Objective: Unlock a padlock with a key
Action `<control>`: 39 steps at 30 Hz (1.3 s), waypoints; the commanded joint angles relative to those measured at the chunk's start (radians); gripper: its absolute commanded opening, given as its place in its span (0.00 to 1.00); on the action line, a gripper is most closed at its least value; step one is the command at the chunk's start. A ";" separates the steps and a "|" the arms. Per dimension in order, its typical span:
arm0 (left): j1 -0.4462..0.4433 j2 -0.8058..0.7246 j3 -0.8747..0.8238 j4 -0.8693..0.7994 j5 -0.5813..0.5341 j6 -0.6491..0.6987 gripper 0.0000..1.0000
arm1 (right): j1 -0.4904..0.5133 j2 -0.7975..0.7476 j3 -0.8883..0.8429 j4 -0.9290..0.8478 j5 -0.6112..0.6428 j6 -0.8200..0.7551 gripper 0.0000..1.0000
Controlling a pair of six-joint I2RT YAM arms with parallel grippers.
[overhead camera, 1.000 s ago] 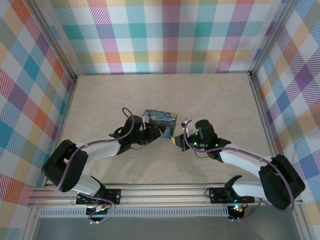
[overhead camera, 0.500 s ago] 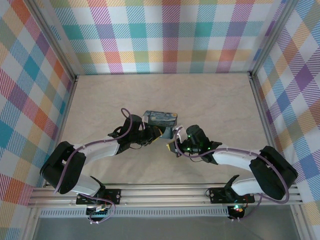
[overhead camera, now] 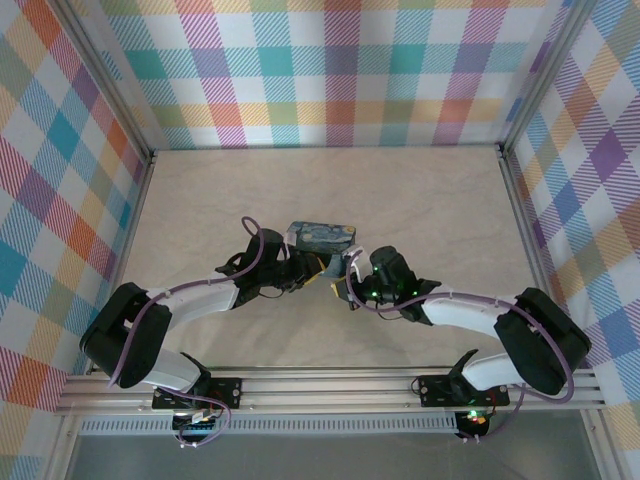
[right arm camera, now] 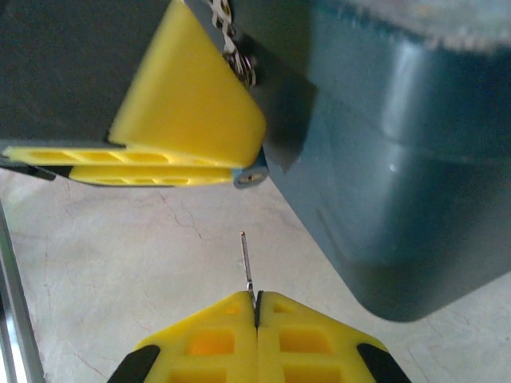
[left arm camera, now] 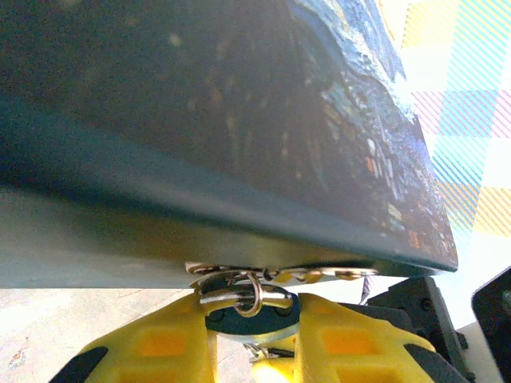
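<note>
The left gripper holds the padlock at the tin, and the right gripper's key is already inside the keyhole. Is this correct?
No: the key in the right gripper is not inside; the right wrist view shows its tip apart from the padlock. The left gripper holds it at the tin.

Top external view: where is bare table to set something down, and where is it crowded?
Bare: the strip between the tin and the back wall; the patch between the left arm and left wall; the patch between the right arm and right wall. Crowded: the centre, where both arms meet beside the tin.
</note>
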State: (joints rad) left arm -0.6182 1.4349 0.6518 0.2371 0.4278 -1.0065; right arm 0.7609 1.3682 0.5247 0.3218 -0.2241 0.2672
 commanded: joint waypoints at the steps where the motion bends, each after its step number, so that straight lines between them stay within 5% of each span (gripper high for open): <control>1: 0.006 -0.025 0.003 0.011 0.032 -0.010 0.18 | 0.006 0.014 0.040 0.032 -0.001 -0.029 0.00; 39: 0.005 -0.006 -0.011 0.031 0.029 -0.024 0.17 | 0.006 0.060 0.121 -0.036 0.091 -0.023 0.00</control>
State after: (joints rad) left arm -0.6163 1.4349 0.6498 0.2386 0.4286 -1.0107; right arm 0.7631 1.4197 0.6033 0.2836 -0.1745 0.2523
